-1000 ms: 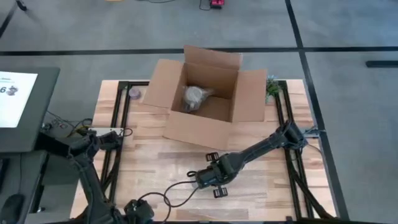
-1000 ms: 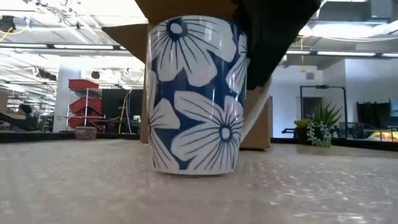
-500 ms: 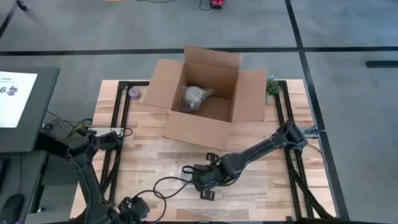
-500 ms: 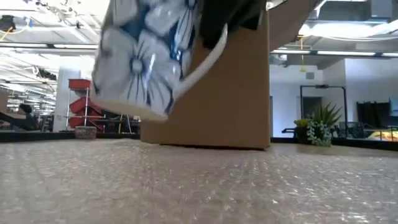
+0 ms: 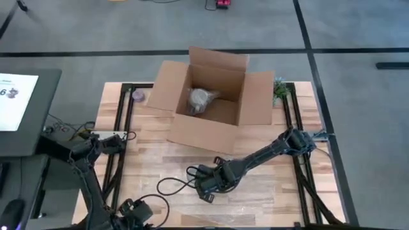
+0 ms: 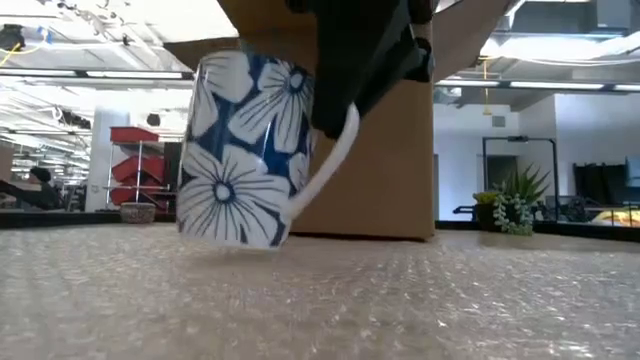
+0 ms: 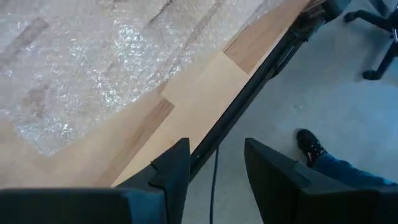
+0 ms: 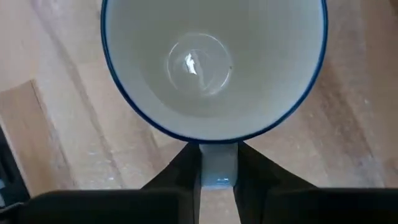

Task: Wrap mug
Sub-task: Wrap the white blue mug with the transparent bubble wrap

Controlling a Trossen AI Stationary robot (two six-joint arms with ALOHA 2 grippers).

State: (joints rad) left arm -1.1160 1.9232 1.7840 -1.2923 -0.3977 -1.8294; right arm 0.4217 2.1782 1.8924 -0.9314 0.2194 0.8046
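Right end effector (image 8: 217, 171) pinching mug (image 6: 248, 150) handle (mug tilted, base low, just above bubble wrap (image 6: 320, 300))

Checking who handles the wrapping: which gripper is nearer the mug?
Right. The right gripper is shut on the mug by its handle; the left gripper sits open off the table's front-left edge.

mug (image 6: 262, 150): 1 | cardboard box (image 5: 208, 102): 1 | bubble wrap (image 7: 93, 68): 1 sheet

In the cardboard box (image 5: 208, 99), a grey bundle (image 5: 201, 99) stays unidentifiable.
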